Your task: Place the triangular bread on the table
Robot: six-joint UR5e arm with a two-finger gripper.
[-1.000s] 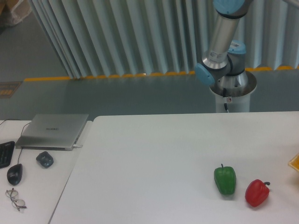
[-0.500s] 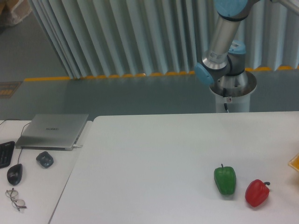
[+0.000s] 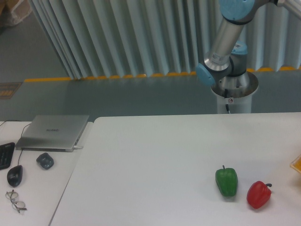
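The white table point(image 3: 155, 155) fills the lower part of the camera view. A thin golden-orange sliver point(image 3: 297, 164) lies on it at the right edge, cut off by the frame. Too little shows to tell whether it is the triangular bread. Of the arm I see only the base point(image 3: 233, 89), the blue shoulder joint point(image 3: 207, 74), the grey upper link point(image 3: 225, 35), the blue elbow at the top edge and part of the forearm, which goes off to the right. The gripper is out of view.
A green pepper point(image 3: 226, 181) and a red pepper point(image 3: 258, 194) lie at the table's front right. The smaller desk on the left holds a laptop point(image 3: 52, 132), two mice point(image 3: 15, 175), glasses point(image 3: 15, 200) and a keyboard corner point(image 3: 4, 154).
The arm's upper link has tilted slightly further to the right at the top. Nothing on the table has moved.
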